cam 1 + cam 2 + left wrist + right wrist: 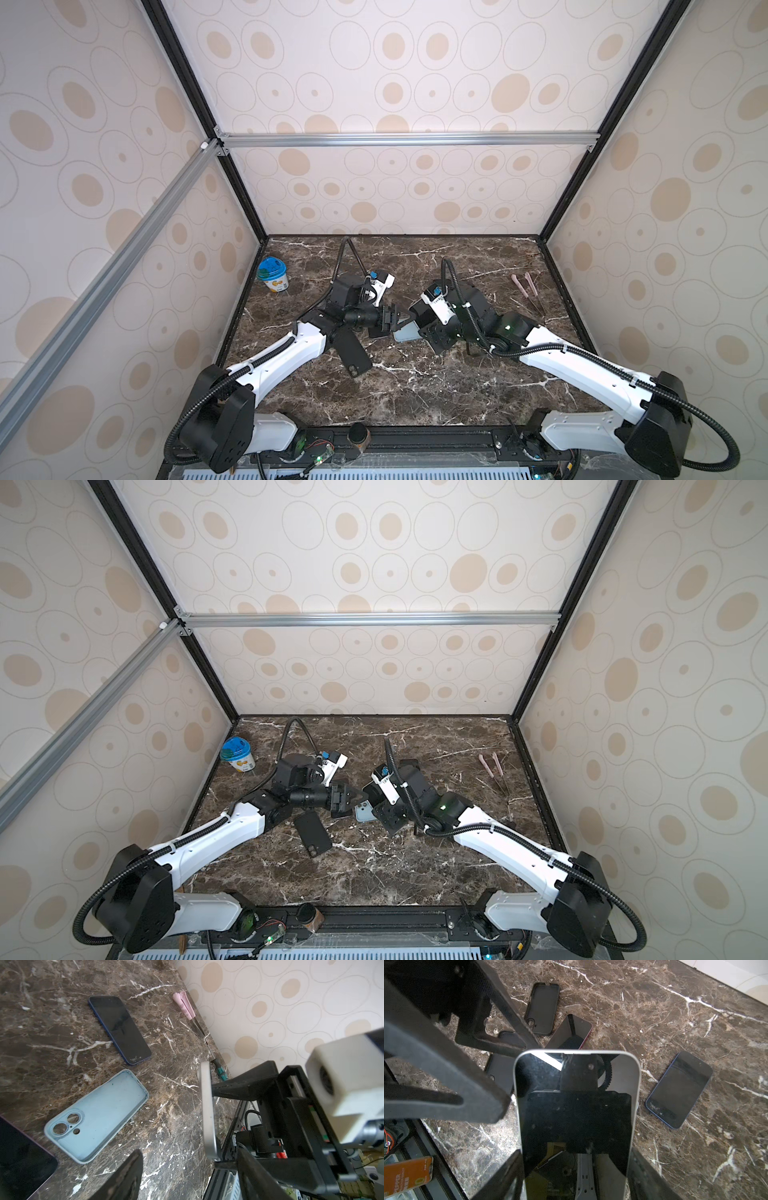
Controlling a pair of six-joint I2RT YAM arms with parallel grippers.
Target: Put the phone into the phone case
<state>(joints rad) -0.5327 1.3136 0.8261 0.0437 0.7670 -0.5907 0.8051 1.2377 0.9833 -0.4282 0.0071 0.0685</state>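
On the left of the marble table, a black case lies beside the left arm. It doesn't look to me like the one in play. The left gripper points toward the middle with its jaws spread, clamped on nothing. One finger sits right at a long edge of the phone, and I can't tell whether it touches.

Just below the two grippers, the pale blue phone case lies flat on the table, open side up. The phone hangs above it, off the table, screen facing up toward the right wrist and free end aimed at the left gripper. The right gripper pinches it across its width near the other end.

So the case lies straight down from the phone, between the two arms. I can't tell from here whether their long axes line up, and I'd say the lowering depends on that.
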